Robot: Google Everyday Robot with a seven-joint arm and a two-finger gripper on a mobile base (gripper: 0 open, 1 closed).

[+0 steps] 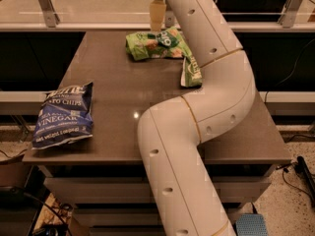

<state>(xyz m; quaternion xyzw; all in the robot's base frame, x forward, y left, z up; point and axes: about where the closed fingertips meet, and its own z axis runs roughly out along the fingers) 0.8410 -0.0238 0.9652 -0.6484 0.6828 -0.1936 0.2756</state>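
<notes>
My gripper hangs at the far edge of the table, pointing down, open and holding nothing. Directly under its fingertips a green snack bag lies flat on the brown table. A second green packet rests just to the right, partly hidden behind my white arm. The arm covers the gripper's right side.
A blue salt-and-vinegar chip bag lies near the table's front left corner. A railing with metal posts runs behind the table. Cables lie on the floor at the right.
</notes>
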